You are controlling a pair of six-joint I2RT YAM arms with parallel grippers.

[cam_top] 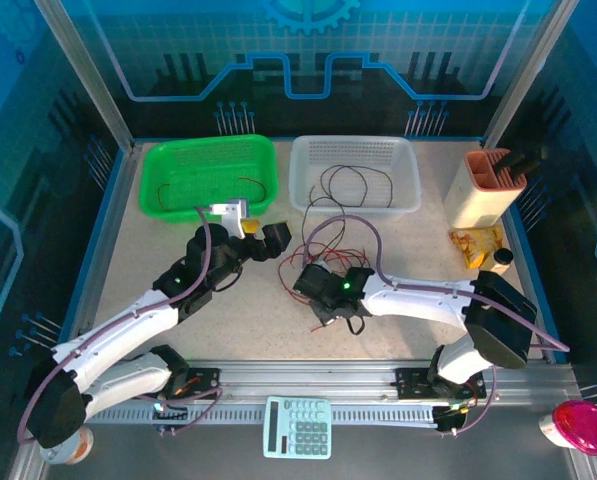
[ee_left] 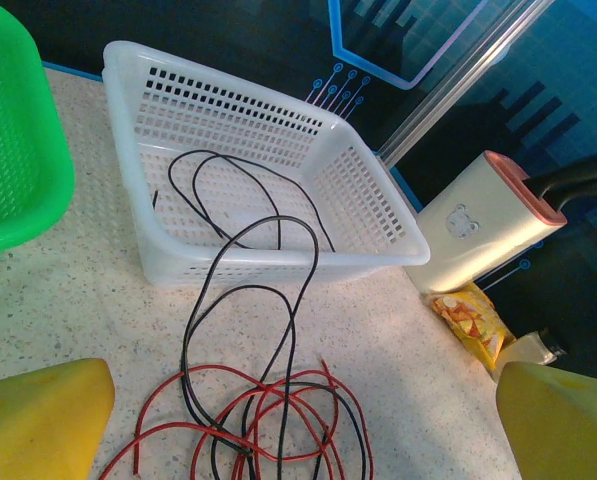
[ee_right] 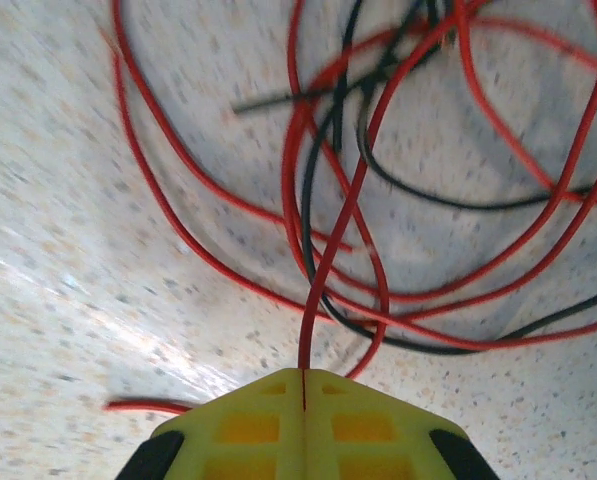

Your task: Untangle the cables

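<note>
One-strand grab: pinching a thin red wire (ee_right: pixel 314 300) from tangled red-and-black cables (ee_left: pixel 253 450) with right gripper (ee_right: pixel 303 378); left gripper (ee_left: pixel 298 400) gaping, empty.

Overall light: I get bright, even light on the table (cam_top: pixel 158 240) around the white basket (cam_top: pixel 408 190); behind the basket the backdrop drops to dark blue.
Source: overhead, as far as I can tell.
Shadows: short and soft under the arms in front of the basket; faint, fuzzy ones under the wires (ee_right: pixel 323 290) in my right wrist view.
Glare: a pale streak across the tabletop, right wrist view.
Blur: right wrist view is soft, wires smeared toward the top edge.
Focus: left wrist view holds the basket sharp; the yellow fingers (ee_left: pixel 38 420) in the bottom corners are out of focus.
Edges: from above, the frame posts (cam_top: pixel 88 80) either side of the basket splay outward.
</note>
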